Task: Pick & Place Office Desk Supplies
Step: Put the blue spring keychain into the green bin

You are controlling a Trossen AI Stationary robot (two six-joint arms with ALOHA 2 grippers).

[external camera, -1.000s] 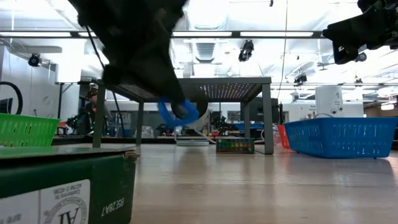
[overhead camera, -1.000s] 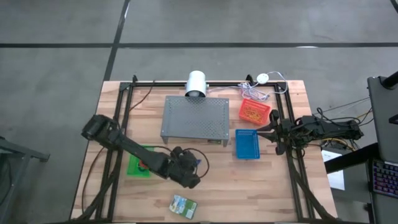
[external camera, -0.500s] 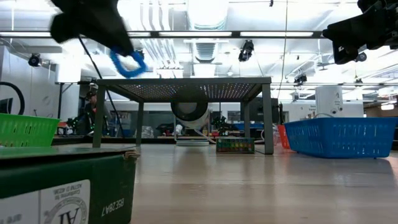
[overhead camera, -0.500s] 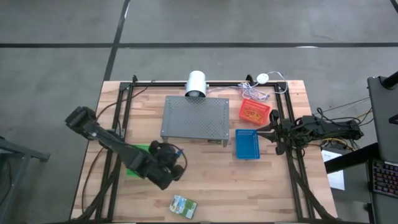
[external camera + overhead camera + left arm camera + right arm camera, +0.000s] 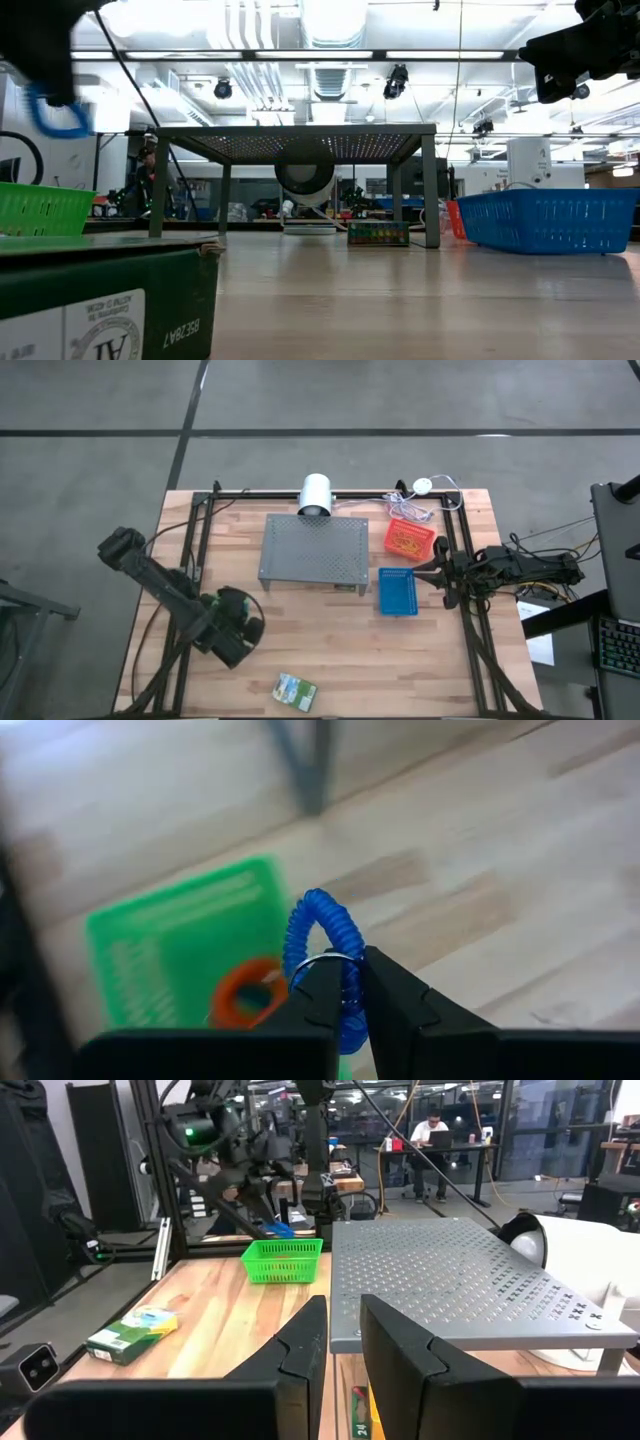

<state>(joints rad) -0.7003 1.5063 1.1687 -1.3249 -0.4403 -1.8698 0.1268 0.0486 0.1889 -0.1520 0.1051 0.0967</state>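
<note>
A wooden surface (image 5: 350, 650) is seen from above, with two dark robot arms at its sides. At far left, the left claw (image 5: 238, 628) hangs above the green mesh basket (image 5: 180, 935), which it largely covers in the overhead view. Its fingers are pinching a blue coiled loop band (image 5: 325, 955); from table height the band (image 5: 55, 115) is in the air, well above the green basket's rim (image 5: 40, 205). Inside that basket lies a red loop band (image 5: 245, 1000), below and just beside the held blue one.

Nearer the front edge, right of the left claw, a green-and-yellow crayon box (image 5: 296, 690) lies flat on the wood, apart from everything else. Toward the middle stands a grey perforated metal stand (image 5: 314, 550), with a white cylinder (image 5: 315, 494) behind it at the back edge. A flat box of coloured crayons (image 5: 378, 233) sits under the stand.

Right of the stand are a blue mesh basket (image 5: 398, 592) and, behind it, a red mesh basket (image 5: 409, 537) holding thin tan rubber bands. White cable (image 5: 425, 495) lies coiled at the back corner.

At far right, the right claw (image 5: 432, 575) waits above the surface's right edge beside the blue basket, fingers nearly pressed together, holding nothing.
</note>
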